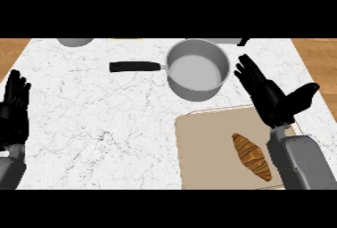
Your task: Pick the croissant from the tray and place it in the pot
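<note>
Croissant lies on the beige tray at the tabletop's near right, its long axis running from upper left to lower right, untouched. Above the tray's far right corner the right hand is raised, fingers straight and open toward the pot, thumb spread right. The left hand rests open at the left edge.

White marble counter with grey veining, wooden surface at both sides
</note>
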{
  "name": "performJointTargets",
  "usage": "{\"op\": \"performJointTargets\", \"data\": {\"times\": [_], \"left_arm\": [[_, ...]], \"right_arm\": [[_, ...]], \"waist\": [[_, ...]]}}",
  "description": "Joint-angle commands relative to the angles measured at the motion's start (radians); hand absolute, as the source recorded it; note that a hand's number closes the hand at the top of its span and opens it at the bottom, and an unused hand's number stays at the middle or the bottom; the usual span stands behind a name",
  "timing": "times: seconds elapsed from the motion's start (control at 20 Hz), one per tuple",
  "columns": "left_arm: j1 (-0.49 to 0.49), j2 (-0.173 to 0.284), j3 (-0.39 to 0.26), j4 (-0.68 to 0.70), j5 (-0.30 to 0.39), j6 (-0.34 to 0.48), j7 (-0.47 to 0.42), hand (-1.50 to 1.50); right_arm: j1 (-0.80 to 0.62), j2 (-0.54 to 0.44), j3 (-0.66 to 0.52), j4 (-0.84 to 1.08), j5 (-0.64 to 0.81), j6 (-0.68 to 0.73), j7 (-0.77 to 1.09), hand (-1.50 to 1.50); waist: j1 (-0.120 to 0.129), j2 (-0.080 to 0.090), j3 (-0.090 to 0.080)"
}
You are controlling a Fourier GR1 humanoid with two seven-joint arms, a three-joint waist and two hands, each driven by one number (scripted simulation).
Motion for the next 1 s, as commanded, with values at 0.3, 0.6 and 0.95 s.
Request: {"op": "performJointTargets", "data": {"times": [0.3,0.6,0.95], "left_arm": [[-0.052,-0.064,-0.077,-0.073,0.034,-0.066,0.075,0.00],[-0.088,-0.047,-0.092,-0.177,0.070,-0.093,0.192,0.00],[-0.100,-0.053,-0.093,-0.207,0.065,-0.068,0.271,0.00]], "right_arm": [[-0.209,-0.321,0.086,-0.048,0.205,0.393,-0.298,1.50],[-0.031,-0.338,0.017,0.296,0.229,0.523,-0.876,-1.50],[-0.149,-0.470,0.096,0.383,0.332,0.617,-1.064,-1.50]], "waist": [[0.027,-0.009,0.015],[0.043,0.040,0.039],[0.032,0.028,0.033]]}}
